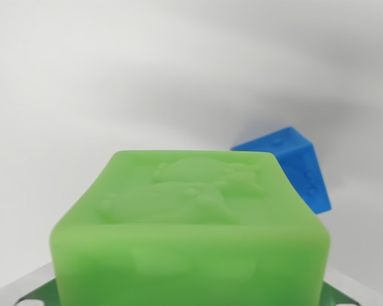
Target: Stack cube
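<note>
The gripper [191, 296] pinches the green cube [190, 223], and the blue cube [293, 166] lies beyond it, toward the wrist view's right.

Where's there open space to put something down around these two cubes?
Bare white surface fills the wrist view's left and the far side beyond both cubes. It is crowded on the wrist view's right, where the blue plastic cube sits just behind the large green embossed cube.

Bright, even, diffuse light. The green cube [190, 236] close by looks soft and slightly overexposed; the blue cube [293, 164] beyond is sharper. Blurred grey shadows cross the white worktop [83, 83].
</note>
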`<action>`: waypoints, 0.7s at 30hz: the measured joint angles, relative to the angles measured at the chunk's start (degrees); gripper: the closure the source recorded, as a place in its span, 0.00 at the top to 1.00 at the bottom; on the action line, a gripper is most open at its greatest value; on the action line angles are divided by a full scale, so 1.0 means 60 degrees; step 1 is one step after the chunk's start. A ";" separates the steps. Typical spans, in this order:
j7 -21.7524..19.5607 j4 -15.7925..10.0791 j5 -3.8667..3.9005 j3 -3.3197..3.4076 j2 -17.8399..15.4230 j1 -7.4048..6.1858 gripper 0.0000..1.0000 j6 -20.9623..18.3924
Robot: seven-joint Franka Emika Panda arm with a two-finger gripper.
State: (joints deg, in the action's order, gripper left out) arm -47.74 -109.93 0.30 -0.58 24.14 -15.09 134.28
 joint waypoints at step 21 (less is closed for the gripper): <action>0.2349 -0.0419 0.0000 0.0000 -0.0636 0.0530 0.00 -0.0226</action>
State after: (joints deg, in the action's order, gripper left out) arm -33.65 -112.44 0.30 -0.57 20.32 -11.91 132.92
